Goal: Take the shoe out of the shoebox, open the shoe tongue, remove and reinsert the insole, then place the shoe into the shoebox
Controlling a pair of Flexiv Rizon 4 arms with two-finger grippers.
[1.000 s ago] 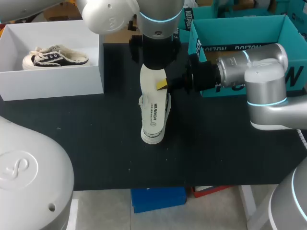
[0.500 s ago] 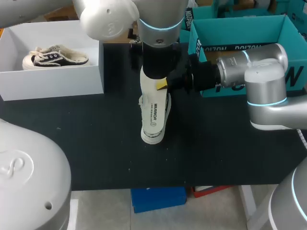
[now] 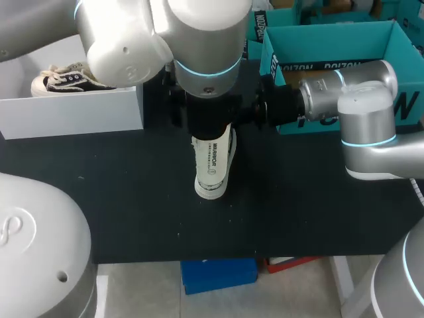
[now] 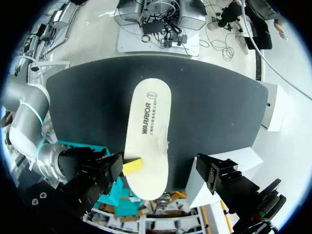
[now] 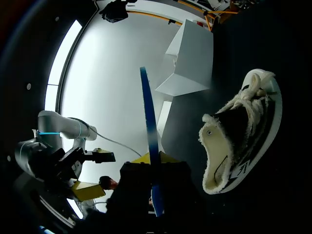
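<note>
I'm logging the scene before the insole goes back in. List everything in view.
insole: one, cream top, blue underside, out of the shoe, held flat
shoe: one, black and cream, standing mid-table
second shoe: one, black and cream, inside the white shoebox
white shoebox: one, table's far left
teal box: one, open, far right
table: one, black
left arm: one, silver, above the insole
right arm: one, silver; right gripper shut on the insole

Mid-table stack, 2 boxes behind!
The insole sits over the shoe, which stands upright mid-table. Back left is the shoebox with 1 more shoe inside, back right a second box. The right gripper comes in at the insole's rear end.
</note>
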